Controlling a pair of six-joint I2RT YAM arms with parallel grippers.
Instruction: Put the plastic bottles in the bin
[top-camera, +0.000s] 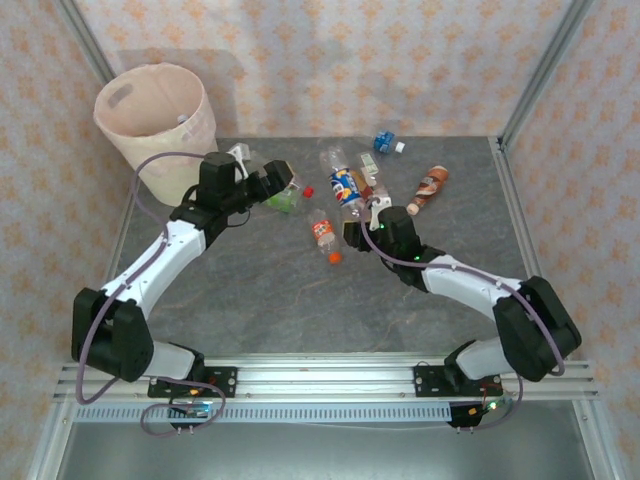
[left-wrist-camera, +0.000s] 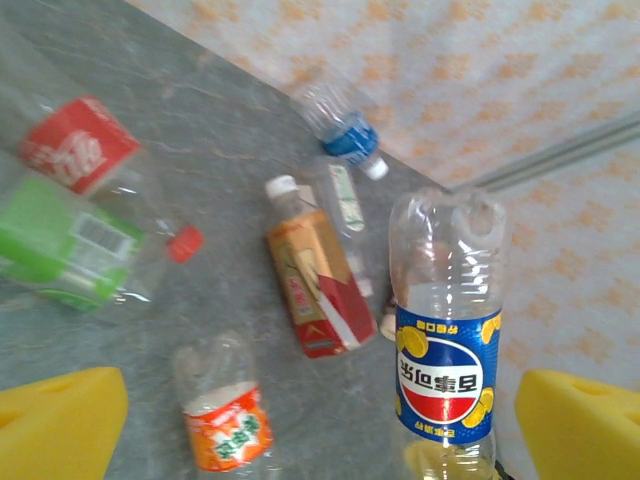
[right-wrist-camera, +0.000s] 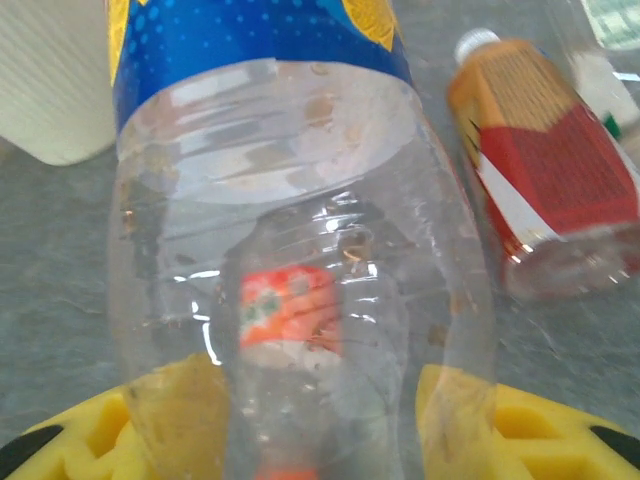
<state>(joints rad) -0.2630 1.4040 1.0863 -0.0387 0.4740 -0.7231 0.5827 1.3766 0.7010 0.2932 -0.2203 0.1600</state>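
The cream-pink bin (top-camera: 152, 115) stands at the table's back left corner. My right gripper (top-camera: 354, 222) (right-wrist-camera: 318, 420) is shut on a clear bottle with a blue label (top-camera: 345, 185) (right-wrist-camera: 290, 190) (left-wrist-camera: 446, 340); its yellow pads (right-wrist-camera: 165, 420) press both sides of the bottle. My left gripper (top-camera: 277, 181) (left-wrist-camera: 320, 420) hangs open just right of the bin, above a green-label bottle (top-camera: 285, 200) (left-wrist-camera: 65, 240), holding nothing. Loose on the table lie an orange-label bottle (top-camera: 324, 237) (left-wrist-camera: 226, 420), a brown-and-red bottle (top-camera: 430, 187) (left-wrist-camera: 315, 285) (right-wrist-camera: 550, 170), a white-capped bottle (top-camera: 385, 142) (left-wrist-camera: 345, 130) with a blue label and a red-label bottle (left-wrist-camera: 75, 145).
Patterned walls and metal posts (top-camera: 540, 70) close off the back and sides of the grey table (top-camera: 250, 300). The near half of the table holds no objects. Another clear bottle (left-wrist-camera: 345, 200) lies among the cluster at mid-table.
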